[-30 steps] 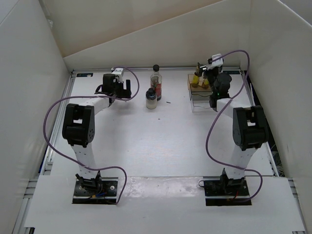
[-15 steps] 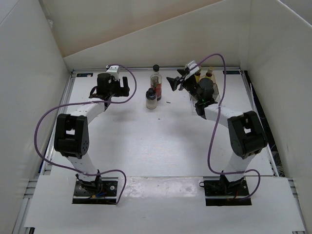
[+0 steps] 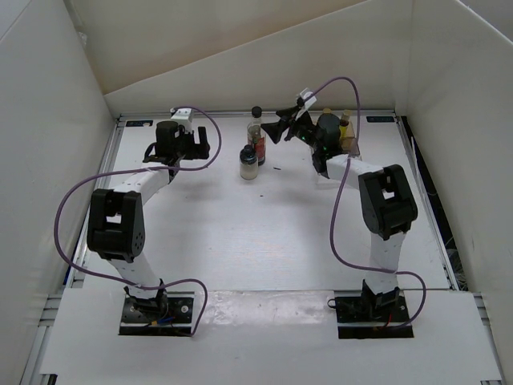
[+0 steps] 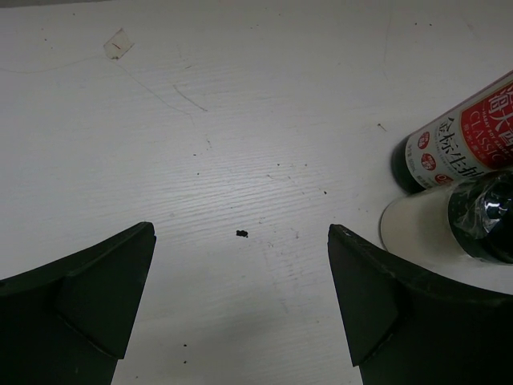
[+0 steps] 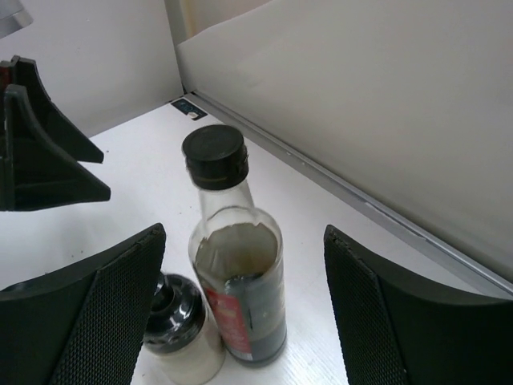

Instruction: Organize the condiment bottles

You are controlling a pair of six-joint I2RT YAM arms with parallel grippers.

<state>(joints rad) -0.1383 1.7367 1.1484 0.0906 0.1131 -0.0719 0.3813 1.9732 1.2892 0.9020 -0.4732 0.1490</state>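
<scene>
A white desk (image 3: 240,233) seen from above, with a tall bottle (image 3: 256,133) standing upright near its far edge. The bottle is clear glass with a round black cap and a red label. A squat jar (image 3: 248,164) with a black cap stands touching the tall bottle, on its near side.

The right hand (image 3: 278,129) is level with the tall bottle's neck, just beside it on the right. Its fingers are spread apart and hold nothing. In its wrist view the tall bottle stands framed between the two fingers, touching neither.

The left hand (image 3: 198,144) is well apart from the tall bottle, on the left. Its fingers are also spread wide, over bare desk, gripping nothing.

To the right of the tall bottle, beyond the right hand, a small yellow-amber bottle (image 3: 345,123) stands at a rack (image 3: 351,147) with a brown base. The right arm (image 3: 385,204) hides most of the rack.
</scene>
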